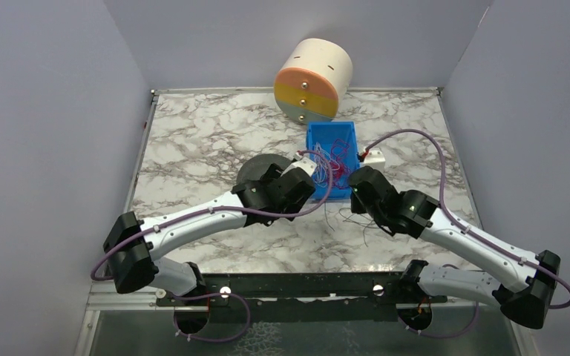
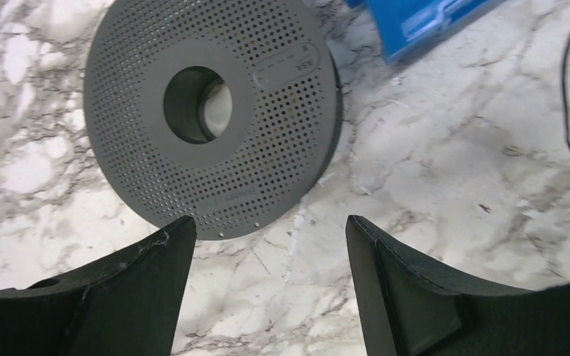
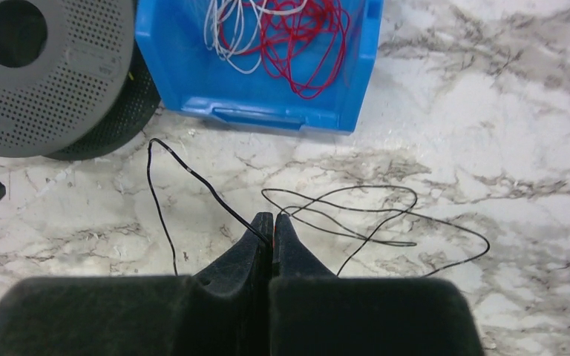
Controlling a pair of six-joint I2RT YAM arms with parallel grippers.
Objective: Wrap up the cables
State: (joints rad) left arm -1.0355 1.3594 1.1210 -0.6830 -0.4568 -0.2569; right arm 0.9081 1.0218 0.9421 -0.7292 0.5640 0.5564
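Note:
A thin dark cable (image 3: 356, 222) lies in loose loops on the marble in front of the blue bin; it also shows in the top view (image 1: 345, 216). My right gripper (image 3: 273, 222) is shut on the dark cable near one end, well above the table. Red and white cables (image 3: 282, 33) lie tangled inside the blue bin (image 3: 193, 81). A grey perforated spool (image 2: 208, 111) lies flat on the table. My left gripper (image 2: 267, 237) is open and empty, hovering just in front of the spool's near edge.
A round cream drum with orange, yellow and grey bands (image 1: 313, 80) stands at the back behind the bin (image 1: 314, 135). The small white block (image 1: 374, 157) right of the bin is part of my right arm's wrist. Grey walls enclose the table on three sides.

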